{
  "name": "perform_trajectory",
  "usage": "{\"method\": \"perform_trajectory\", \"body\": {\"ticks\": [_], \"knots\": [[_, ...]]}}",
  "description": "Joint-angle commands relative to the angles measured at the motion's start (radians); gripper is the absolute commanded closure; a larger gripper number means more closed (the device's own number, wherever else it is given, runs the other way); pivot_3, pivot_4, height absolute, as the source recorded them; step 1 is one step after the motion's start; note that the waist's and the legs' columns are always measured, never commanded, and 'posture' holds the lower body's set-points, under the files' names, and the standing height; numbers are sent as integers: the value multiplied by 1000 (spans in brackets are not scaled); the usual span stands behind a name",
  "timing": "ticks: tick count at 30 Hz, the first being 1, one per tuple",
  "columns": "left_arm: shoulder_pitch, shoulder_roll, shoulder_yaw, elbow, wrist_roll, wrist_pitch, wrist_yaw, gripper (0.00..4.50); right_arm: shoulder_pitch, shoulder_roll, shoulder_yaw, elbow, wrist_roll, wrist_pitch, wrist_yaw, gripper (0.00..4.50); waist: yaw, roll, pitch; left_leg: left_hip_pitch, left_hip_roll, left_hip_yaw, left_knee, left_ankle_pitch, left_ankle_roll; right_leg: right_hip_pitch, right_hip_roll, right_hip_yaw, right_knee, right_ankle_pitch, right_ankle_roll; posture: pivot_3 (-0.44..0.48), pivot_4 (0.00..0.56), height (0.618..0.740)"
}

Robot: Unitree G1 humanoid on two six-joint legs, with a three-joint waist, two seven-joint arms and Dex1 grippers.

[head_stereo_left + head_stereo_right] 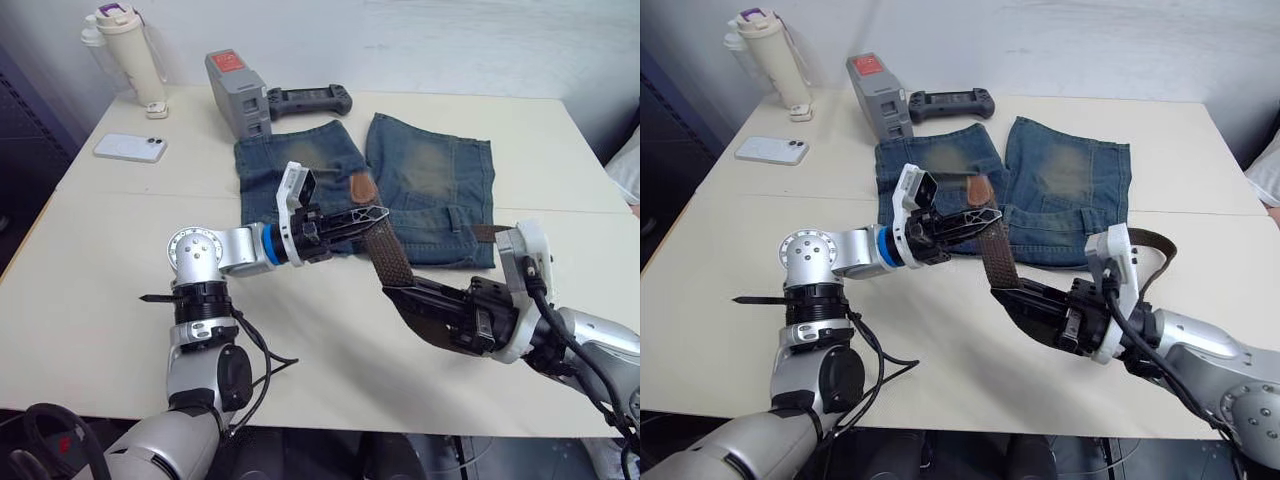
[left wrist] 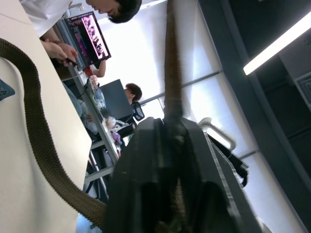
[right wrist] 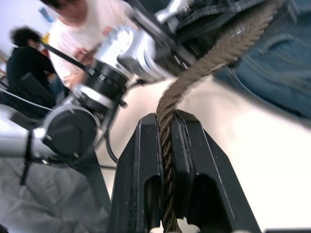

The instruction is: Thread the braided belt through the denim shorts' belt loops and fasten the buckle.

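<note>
Landmark is the shorts: they lie flat mid-table, legs away from you, waistband on the near edge.

Far left of them sit a bottle and a phone. Just beyond their left leg sit a grey battery pack and a black controller. None of this is in your way.

Your left gripper hovers just over the near-left edge of the shorts, jaws closing on the belt close to its tan end. That tan tip sticks up over the left leg, probably so the lead end stays free for feeding.

Your right gripper sits nearer you than the waistband, jaws clamped edge-on over the weave. You've got a short taut span between the two grippers, good for steering.

The rest of the belt trails right, past the shorts' near-right corner.

I can't make out the loops or the buckle. Looks like no threading is done yet.
</note>
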Motion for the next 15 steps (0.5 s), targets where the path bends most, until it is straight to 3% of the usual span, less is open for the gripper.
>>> {"method": "perform_trajectory", "body": {"ticks": [1,4,9,11,13,15], "knots": [[-29,17,19,-2,-27,2,4,4471,49,-7,-34,0,-38,-26,10,4500,0,0,0,0,0,0,0,0,0,0,0,0,0,0,0,0,150,740],[-28,27,4,-13,-21,2,5,4471,70,-7,-39,5,-55,-40,3,4500,-1,0,0,-2,0,-1,1,0,0,-1,0,-1,0,0,0,0,150,740],[-87,50,61,40,-30,-30,51,4500,104,24,-106,38,-70,-94,-8,2380,-1,0,0,-2,0,-1,1,0,0,-1,0,-1,1,0,0,0,150,740],[-154,42,153,131,-57,-98,140,4500,111,34,-176,45,-8,-121,-22,1390,1,0,0,-6,0,-2,4,0,0,-3,0,-3,1,0,0,0,150,740],[-187,92,144,146,-68,-70,77,4500,107,49,-217,43,44,-152,-51,538,2,0,0,-7,0,-3,5,0,1,-3,0,-3,0,1,1,0,150,740],[-229,137,130,196,-36,-100,50,4500,84,61,-234,32,103,-188,-94,95,-2,0,0,-7,0,-3,4,-1,1,-3,0,-4,-1,1,1,0,150,740]]}}
